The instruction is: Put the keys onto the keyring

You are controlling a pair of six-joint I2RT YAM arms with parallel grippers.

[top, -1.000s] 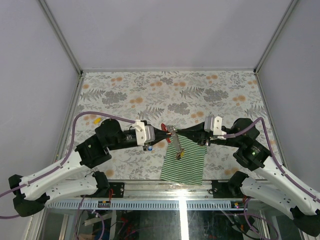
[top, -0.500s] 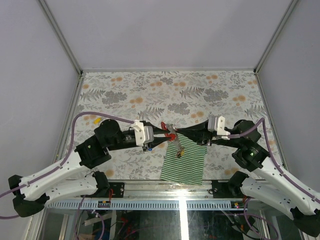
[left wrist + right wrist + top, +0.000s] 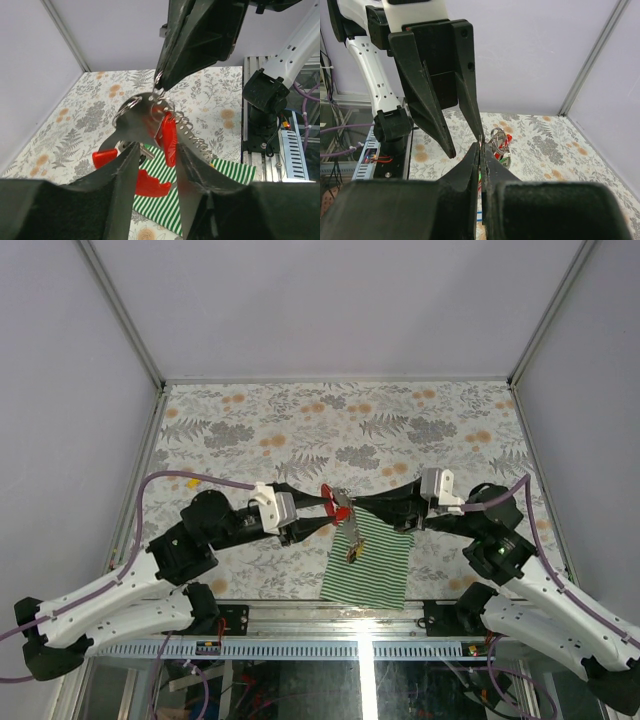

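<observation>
1. while both arms meet tip to tip above the floral table (image 3: 300, 430), the step in hand reads as threading: one key is up at the ring and the left tool is letting go of it.
2. a green-and-white striped cloth (image 3: 375, 570) lies at the table's near edge, under the meeting point.
3. the right gripper (image 3: 352, 502) is clenched on the keyring's top loop and holds it up in the air.
4. the left gripper (image 3: 156, 145) is released, jaws apart. the key sits in the gap and neither pad seems to press it. its next move is probably to back off without snagging the chain, then fetch another key.
5. the keyring (image 3: 192, 135) is a grey coiled chain. it hangs from the right pinch down toward the cloth, and i cannot tell if its lower end touches.
6. the key (image 3: 131, 125) is flat bare metal, hanging just below the pinch beside the chain's top. whether it is fully on the ring i cannot tell.
7. its red tag (image 3: 168, 135) dangles upright against it.
8. two more red pieces (image 3: 105, 157) show lower down. whether they hang or lie is unclear.
</observation>
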